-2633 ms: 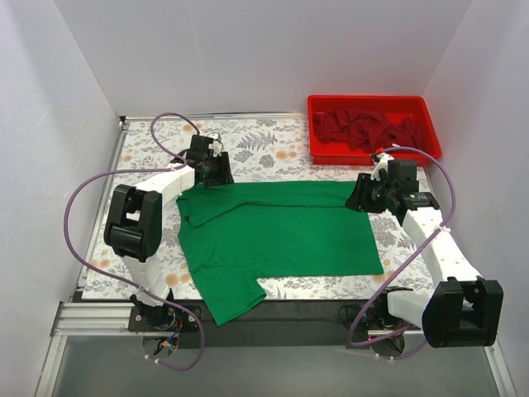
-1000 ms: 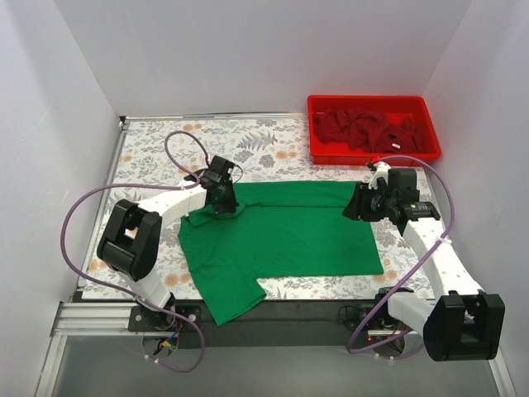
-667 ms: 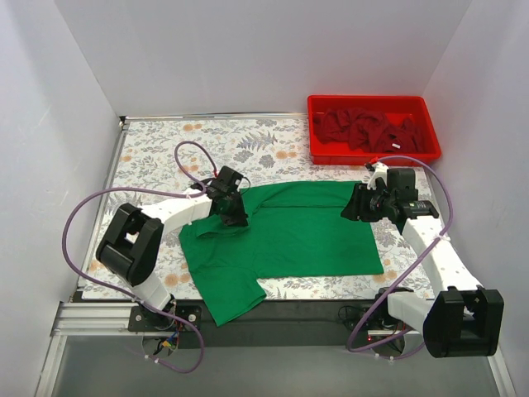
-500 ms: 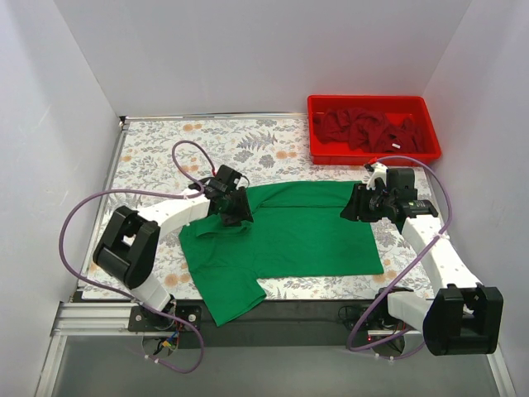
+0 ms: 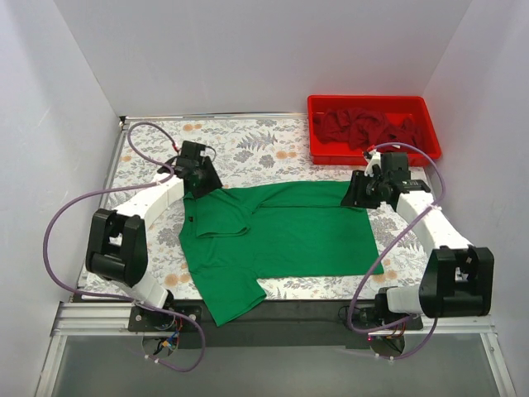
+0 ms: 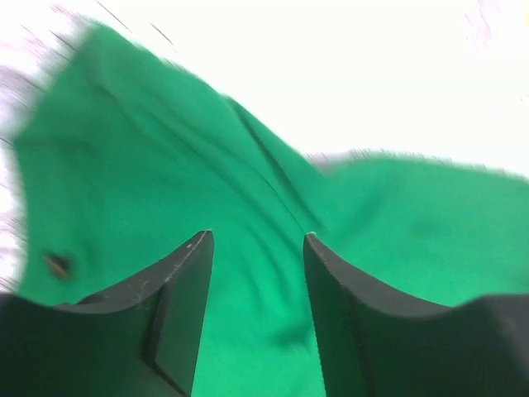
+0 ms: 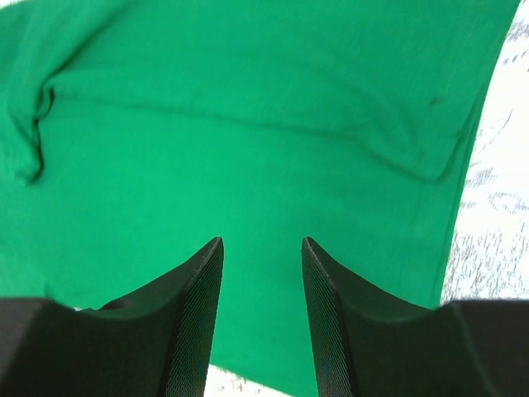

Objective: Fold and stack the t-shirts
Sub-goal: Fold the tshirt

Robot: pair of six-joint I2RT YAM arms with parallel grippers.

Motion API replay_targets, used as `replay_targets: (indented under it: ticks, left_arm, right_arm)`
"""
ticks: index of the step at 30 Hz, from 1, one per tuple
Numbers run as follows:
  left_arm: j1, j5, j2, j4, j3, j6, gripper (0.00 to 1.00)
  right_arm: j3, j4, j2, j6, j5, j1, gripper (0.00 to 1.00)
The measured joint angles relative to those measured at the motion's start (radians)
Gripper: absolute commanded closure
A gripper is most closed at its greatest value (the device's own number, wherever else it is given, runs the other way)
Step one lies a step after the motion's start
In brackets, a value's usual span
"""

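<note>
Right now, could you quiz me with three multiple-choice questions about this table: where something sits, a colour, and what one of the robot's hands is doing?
1. Where is the red bin?
A. At the table's far right corner
B. At its near left corner
C. In its middle

2. What colour is the t-shirt spread on the table?
A. Dark red
B. Green
C. Blue

3. How is the left hand?
A. Shut on cloth
B. Open, holding nothing
C. Out of view

Answers:
1 A: the top view shows the bin at the far right.
2 B: the flat cloth is bright green.
3 B: the wrist view shows its fingers apart with nothing between them.
</note>
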Motion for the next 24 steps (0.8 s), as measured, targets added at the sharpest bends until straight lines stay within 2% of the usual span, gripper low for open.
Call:
replay_targets:
  ticks: [5, 13, 24]
  left_arm:
    - [0.106, -0.014, 0.108, 0.039, 0.047, 0.044, 0.63]
    - [0.164, -0.02, 0.267, 0.076, 0.091, 0.072, 0.72]
    - [0.274, -0.007, 0.222, 0.158, -0.012, 0.06, 0.77]
  right_arm:
    - [0.058, 0.045, 0.117, 0.041, 0.022, -0.002, 0.58]
    - [0.096, 0.139, 0.282, 0.085, 0.05, -0.022, 0.6]
    - [0.08, 0.232, 0.422, 0.117, 0.087, -0.086, 0.62]
